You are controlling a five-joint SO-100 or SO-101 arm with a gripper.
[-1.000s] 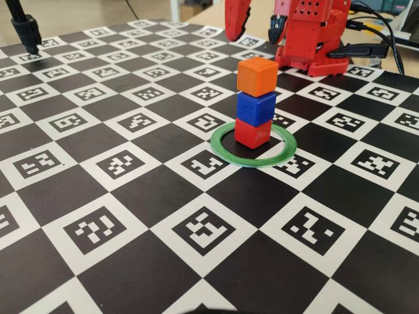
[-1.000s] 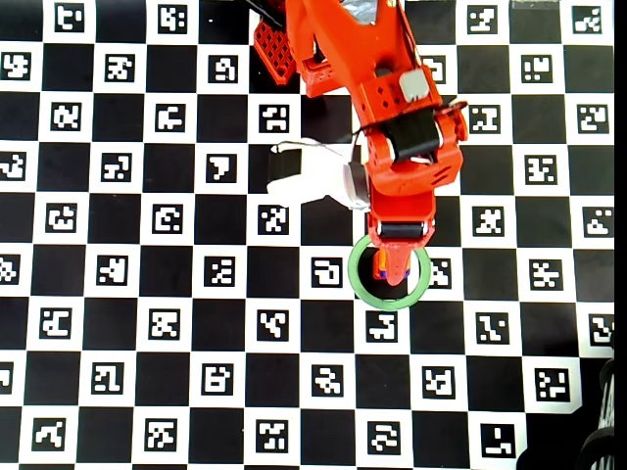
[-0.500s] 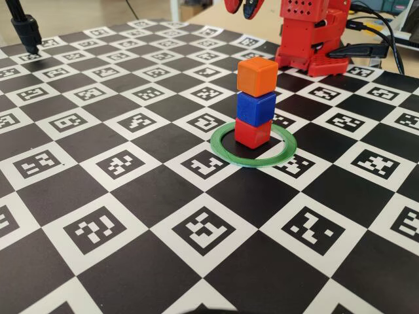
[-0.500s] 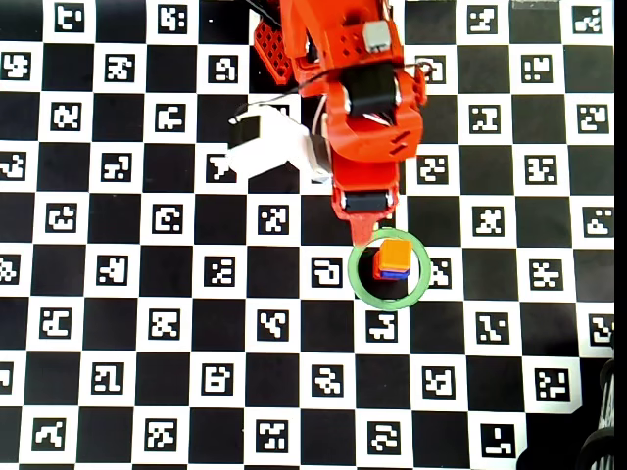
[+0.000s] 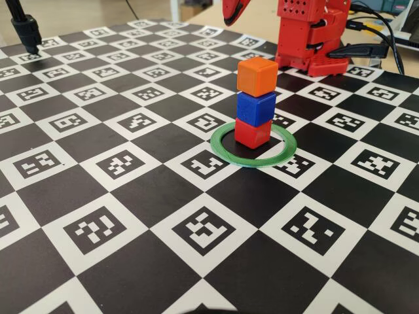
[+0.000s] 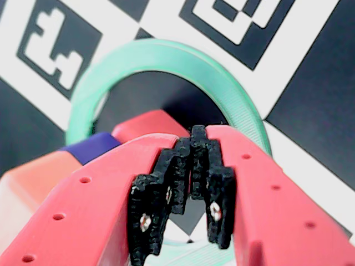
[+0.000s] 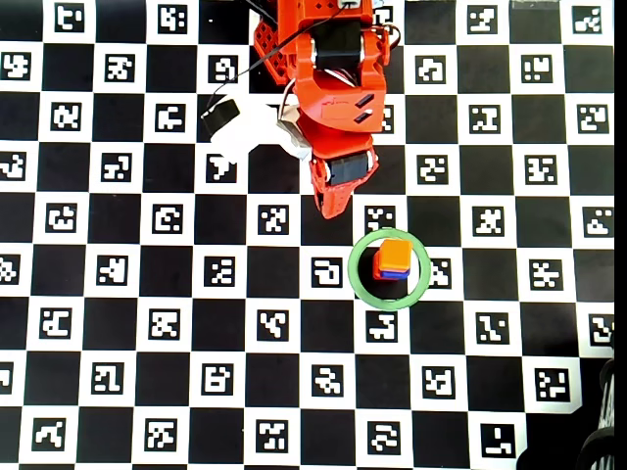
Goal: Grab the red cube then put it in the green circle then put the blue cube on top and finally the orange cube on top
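Three cubes stand stacked inside the green circle (image 5: 254, 144): red cube (image 5: 252, 133), blue cube (image 5: 255, 107), orange cube (image 5: 257, 75). I see my gripper (image 7: 331, 204) clenched empty, apart from them.

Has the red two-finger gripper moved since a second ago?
Yes. In the overhead view the gripper has pulled back toward the top of the picture, off the flat green plastic ring, which it overlapped before.
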